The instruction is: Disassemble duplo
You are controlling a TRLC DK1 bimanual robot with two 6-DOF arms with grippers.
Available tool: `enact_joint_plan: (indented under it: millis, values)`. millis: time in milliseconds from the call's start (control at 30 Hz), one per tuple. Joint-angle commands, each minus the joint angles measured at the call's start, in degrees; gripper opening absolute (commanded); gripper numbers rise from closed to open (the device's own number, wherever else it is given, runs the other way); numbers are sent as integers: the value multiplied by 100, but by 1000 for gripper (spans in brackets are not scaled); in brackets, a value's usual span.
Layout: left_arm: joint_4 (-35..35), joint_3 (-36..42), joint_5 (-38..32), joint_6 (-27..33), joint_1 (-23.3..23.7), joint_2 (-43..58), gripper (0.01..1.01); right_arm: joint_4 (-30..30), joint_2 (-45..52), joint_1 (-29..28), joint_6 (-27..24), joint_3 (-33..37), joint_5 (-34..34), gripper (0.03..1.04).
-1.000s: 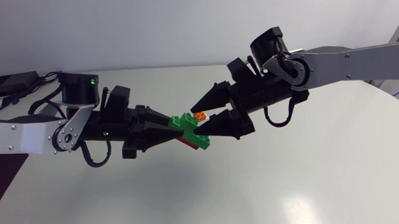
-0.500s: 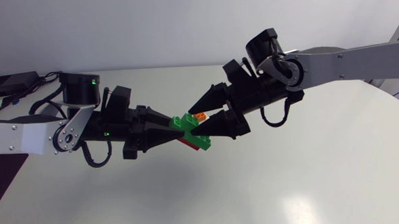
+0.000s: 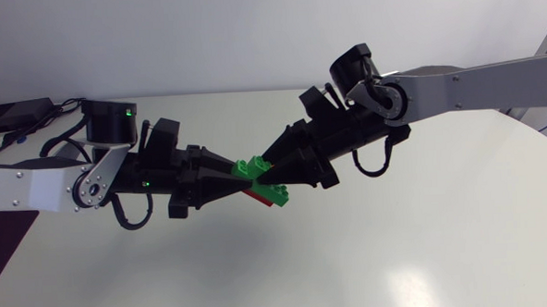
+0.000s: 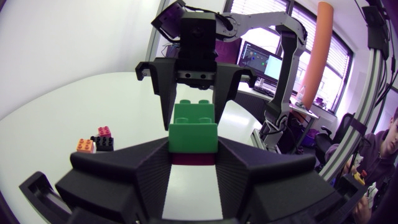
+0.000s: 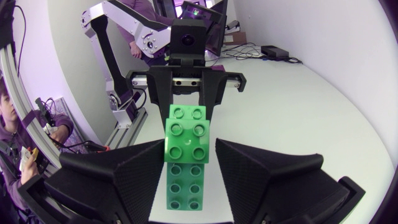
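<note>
The duplo stack (image 3: pixel 254 166) is held in the air above the middle of the table (image 3: pixel 426 249), not resting on it. It is made of green bricks with a dark red piece on the underside. The left arm comes in from 9 o'clock and the right from about 2 o'clock, and the two meet nose to nose at the stack.

The left gripper (image 3: pixel 240 174) has its fingers clamped on one end, pressing the green brick from both sides. The right gripper (image 3: pixel 268 171) has its fingers drawn in around the other end. As far as the wrist views show, a gap remains between one of its fingers and the bricks, so I judge it not clamped yet.

This hold makes sense for pulling the stack apart: once both are clamped, each arm anchors a different brick, so a twist or pull should split the joint between them. The grips sit close together, so there is little room for leverage.

No tray, bin or box shows anywhere. The loose pieces lie bare on the table — an orange brick (image 4: pixel 84 145), a pink brick (image 4: pixel 103 131) and a black brick (image 4: pixel 104 144). They are bunched together, off beside the left gripper and well apart from the stack.
</note>
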Motion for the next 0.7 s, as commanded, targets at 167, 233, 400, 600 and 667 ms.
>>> enact_joint_plan:
  millis: [167, 233, 400, 600, 667]
  values:
    - [-22, -106, 141, 21, -47, -115, 93, -108, 179, 38, -62, 144, -20, 326]
    - [-22, -115, 141, 21, -47, -124, 93, -117, 179, 29, -62, 153, -20, 289]
    - [-22, -115, 141, 29, -56, -124, 93, -125, 179, -24, -62, 188, -29, 282]
    - [-22, -124, 141, 47, -73, -133, 93, -143, 170, -85, -54, 197, -73, 382]
    - [-22, -124, 141, 47, -73, -133, 93, -143, 170, -94, -54, 197, -73, 393]
